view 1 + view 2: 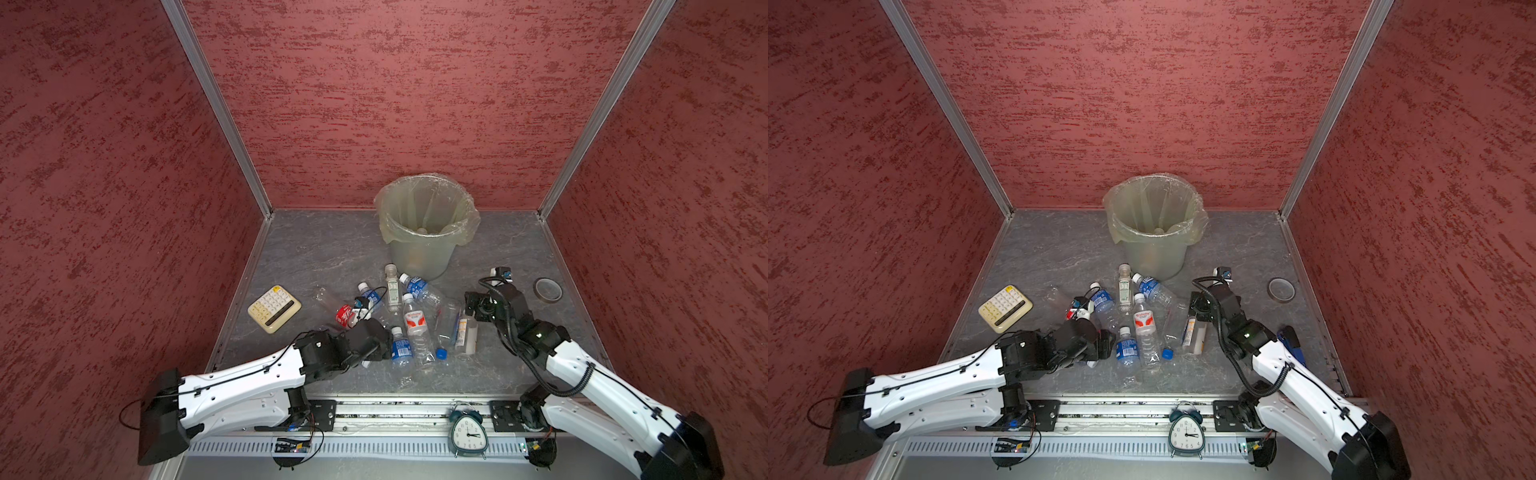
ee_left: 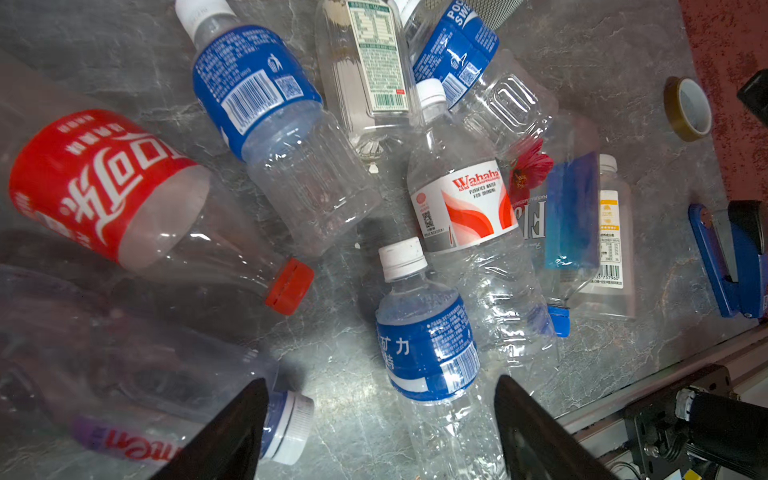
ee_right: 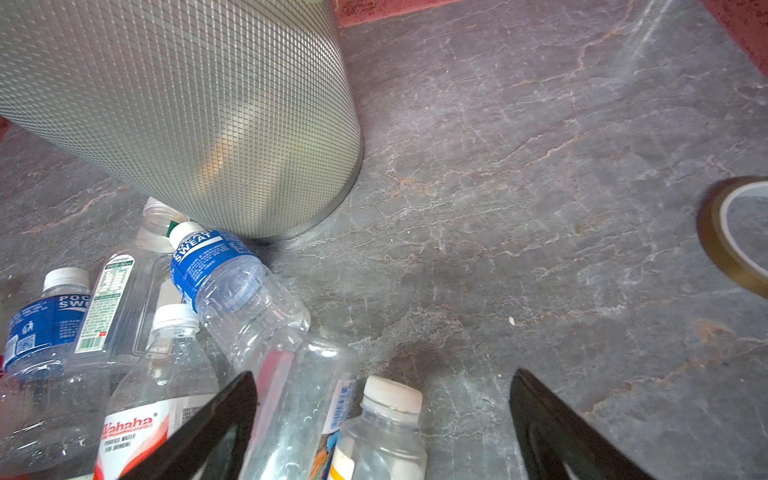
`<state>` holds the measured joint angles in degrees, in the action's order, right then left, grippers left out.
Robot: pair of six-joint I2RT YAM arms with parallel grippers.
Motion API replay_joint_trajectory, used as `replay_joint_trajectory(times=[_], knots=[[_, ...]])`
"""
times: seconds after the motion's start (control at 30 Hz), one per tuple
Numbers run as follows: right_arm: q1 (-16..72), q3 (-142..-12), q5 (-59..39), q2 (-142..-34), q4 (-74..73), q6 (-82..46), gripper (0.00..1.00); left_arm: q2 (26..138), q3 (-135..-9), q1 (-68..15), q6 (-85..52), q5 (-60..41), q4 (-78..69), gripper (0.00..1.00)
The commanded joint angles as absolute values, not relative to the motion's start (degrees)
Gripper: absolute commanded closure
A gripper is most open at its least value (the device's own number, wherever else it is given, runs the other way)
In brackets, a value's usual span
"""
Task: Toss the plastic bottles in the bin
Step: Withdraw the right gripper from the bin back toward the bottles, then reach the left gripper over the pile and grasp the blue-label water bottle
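Several clear plastic bottles (image 1: 415,322) lie in a pile in front of the bin (image 1: 424,253), a grey-green bucket with a yellowish bag over its rim. My left gripper (image 2: 382,399) is open at the near left of the pile. The lower body of a blue-label bottle (image 2: 428,345) lies between its fingers, untouched, and a purple-label bottle (image 2: 137,415) lies just outside one finger. A red-label bottle (image 2: 104,183) lies farther left. My right gripper (image 3: 384,395) is open over a white-capped bottle (image 3: 386,440) at the pile's right.
A cream calculator (image 1: 274,308) lies left of the pile and a tape roll (image 1: 547,289) to the right of the bin. A blue stapler (image 1: 1291,345) sits by the right arm. An alarm clock (image 1: 469,434) stands on the front rail. Red walls enclose three sides.
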<state>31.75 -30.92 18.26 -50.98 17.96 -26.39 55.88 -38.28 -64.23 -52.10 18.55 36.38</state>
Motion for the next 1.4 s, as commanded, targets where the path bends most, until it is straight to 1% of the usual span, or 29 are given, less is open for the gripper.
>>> replay_joint_trajectory(times=[0.0, 0.23, 0.47, 1.07, 1.37], knots=[[32.0, -29.2, 20.3, -50.1, 14.5, -27.1, 0.04, 57.8, -39.7, -64.9, -54.7, 18.7, 34.2, 0.16], [32.2, -25.5, 22.5, -47.2, 12.4, -28.1, 0.03, 62.2, -39.7, -65.4, -56.4, 15.3, 30.3, 0.21], [32.2, -23.9, 22.8, -44.6, 11.2, -28.2, 0.03, 68.8, -42.4, -66.4, -56.6, 11.6, 28.1, 0.23], [32.6, -22.1, 23.1, -40.8, 10.5, -28.4, 0.04, 78.6, -48.0, -66.7, -60.3, 9.1, 35.8, 0.23], [32.8, -21.7, 23.3, -40.0, 10.4, -28.4, 0.05, 81.8, -48.5, -66.3, -60.5, 6.3, 36.2, 0.23]])
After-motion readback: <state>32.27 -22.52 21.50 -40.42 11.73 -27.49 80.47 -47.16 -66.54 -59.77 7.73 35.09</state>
